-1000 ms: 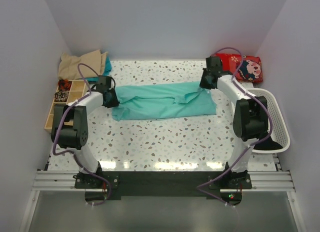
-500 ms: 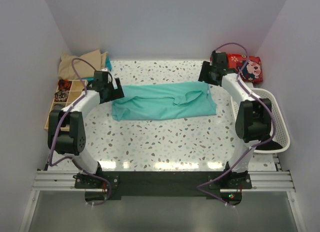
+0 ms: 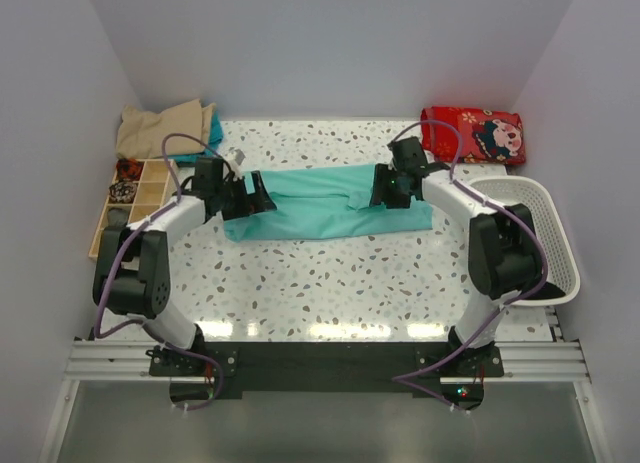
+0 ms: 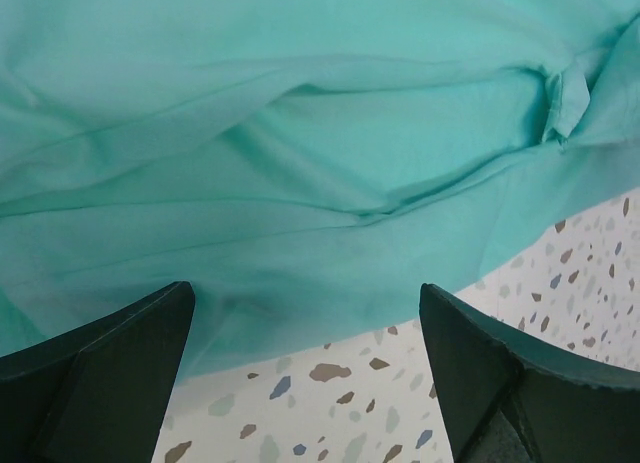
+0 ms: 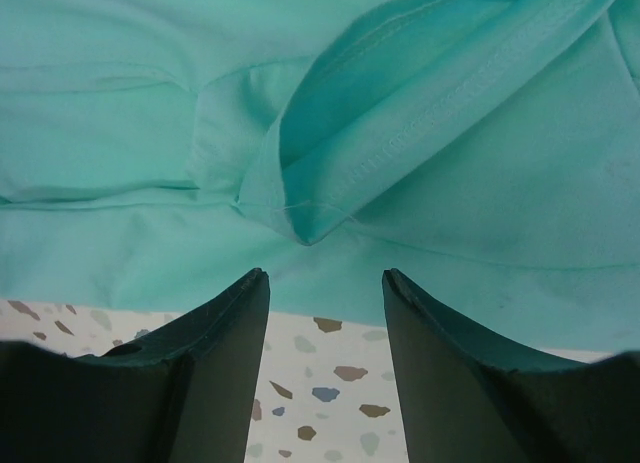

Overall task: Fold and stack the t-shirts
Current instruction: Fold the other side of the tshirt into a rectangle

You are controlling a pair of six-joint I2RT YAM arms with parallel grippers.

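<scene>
teal t-shirt (image 3: 330, 205) lies folded into a long band across the middle of the table (image 3: 330, 283). my left gripper (image 3: 248, 199) hovers over its left end, fingers spread wide, holding nothing. my right gripper (image 3: 392, 187) hangs over a loose sleeve (image 5: 330, 153) near the right end, fingers partly apart, also empty, probably placed for the next fold. tan shirt (image 3: 160, 128), wooden tray (image 3: 105, 218), white basket (image 3: 520, 186) and red pouch (image 3: 472, 133) sit at the edges, none blocking.

The t-shirt (image 3: 320, 208) is plain teal-green; the table (image 3: 330, 273) is white, speckled brown and grey-blue.
</scene>
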